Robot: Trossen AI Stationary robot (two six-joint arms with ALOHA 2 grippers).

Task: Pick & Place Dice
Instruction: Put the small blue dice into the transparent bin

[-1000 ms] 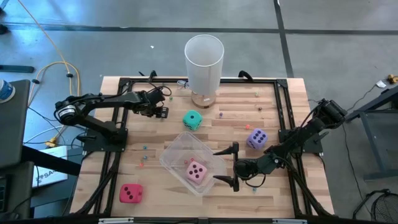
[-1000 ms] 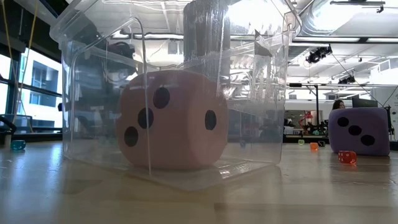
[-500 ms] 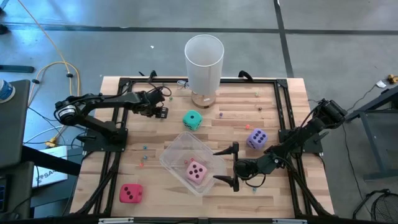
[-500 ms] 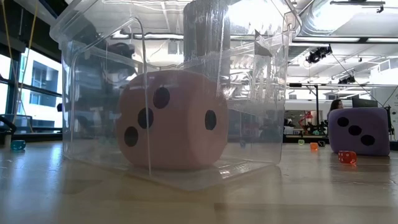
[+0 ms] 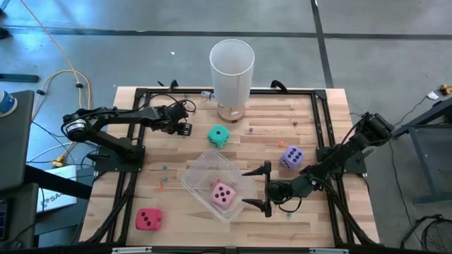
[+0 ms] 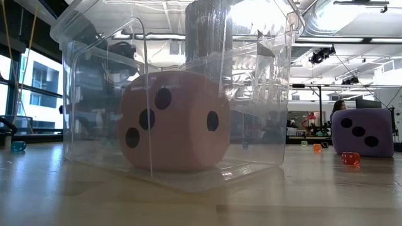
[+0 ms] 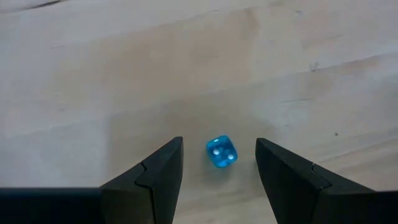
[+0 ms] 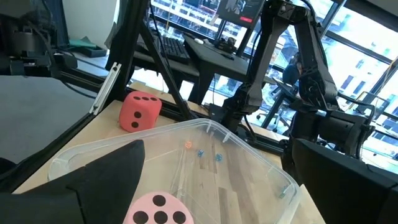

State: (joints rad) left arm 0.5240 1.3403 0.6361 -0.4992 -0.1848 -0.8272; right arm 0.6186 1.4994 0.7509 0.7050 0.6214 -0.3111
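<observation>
The pink die sat inside the clear tub at lower centre of the worktop. The right gripper hovered beside the tub, jaws wide and empty. At upper left, the left gripper stood with jaws half open astride a tiny blue die, not touching it.

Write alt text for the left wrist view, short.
The left gripper points down at bare wooden table, its two dark fingers open either side of a tiny translucent blue die lying on the wood, neither touching it. Nothing else shows.
</observation>
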